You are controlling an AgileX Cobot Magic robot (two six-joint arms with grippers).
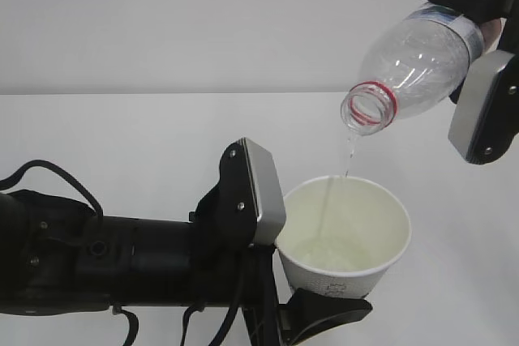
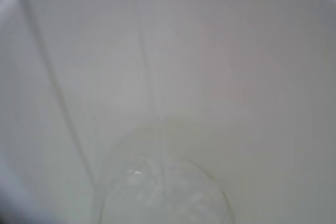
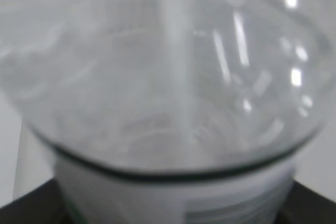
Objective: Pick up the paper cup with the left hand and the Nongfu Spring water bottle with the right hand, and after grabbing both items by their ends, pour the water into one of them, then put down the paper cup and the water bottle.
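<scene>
White surface [image 1: 97,127] behind: left hand [image 1: 324,301] fingers clasp the paper cup [image 1: 345,237]; right hand [image 1: 486,54] fingers clamp the tilted Nongfu Spring water bottle [image 1: 409,66], water [image 1: 349,151] streaming down.

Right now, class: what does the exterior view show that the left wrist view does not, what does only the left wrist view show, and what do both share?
Only the exterior view shows the Nongfu Spring water bottle tilted mouth-down in the right hand, a thin stream falling, and the left hand gripping the paper cup. Only the left wrist view looks straight down the cup's inner wall to its bottom. Both show water pooled in the cup.
</scene>
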